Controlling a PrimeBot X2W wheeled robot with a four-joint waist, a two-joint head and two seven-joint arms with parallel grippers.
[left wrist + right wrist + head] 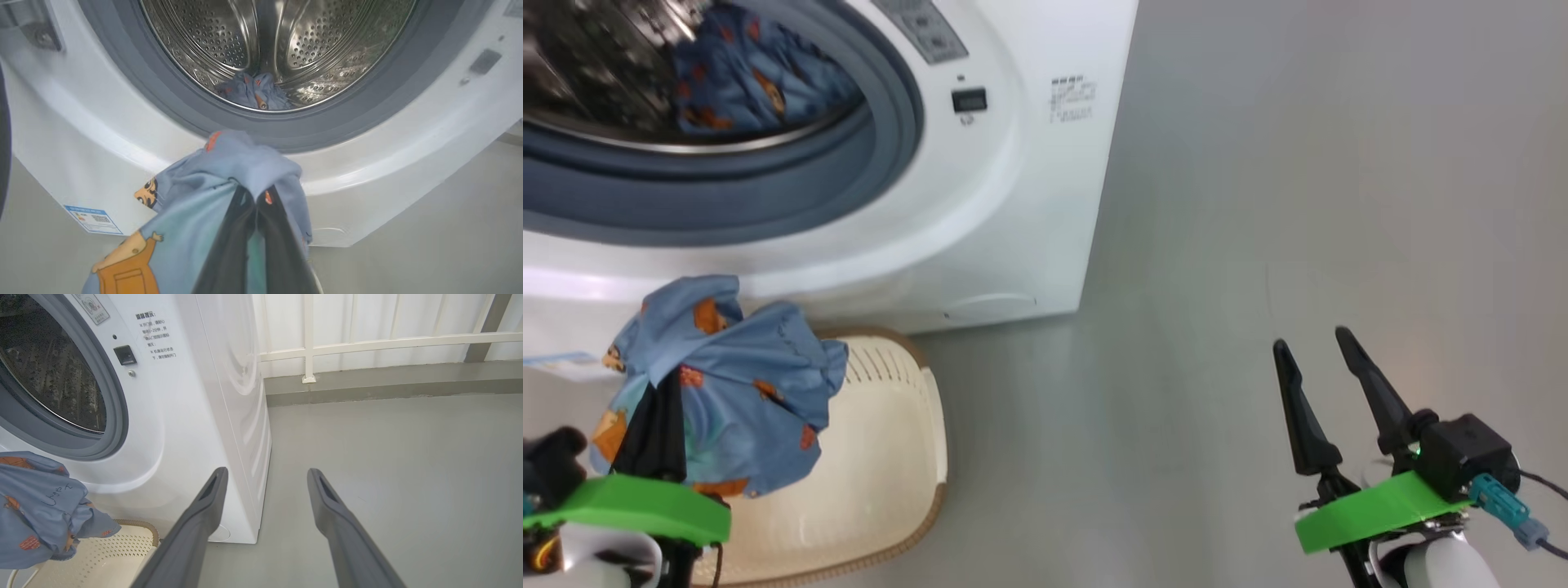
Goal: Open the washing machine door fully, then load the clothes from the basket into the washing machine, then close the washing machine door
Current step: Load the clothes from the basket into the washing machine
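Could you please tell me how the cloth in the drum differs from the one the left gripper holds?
The drum cloth lies inside the washing machine; the held cloth hangs above the basket. Drum cloth is free; held cloth is pinched by the left gripper. Both light blue, orange-printed.

White washing machine, mouth uncovered. Blue printed clothes: one piece inside machine, another raised above cream basket at machine's foot.
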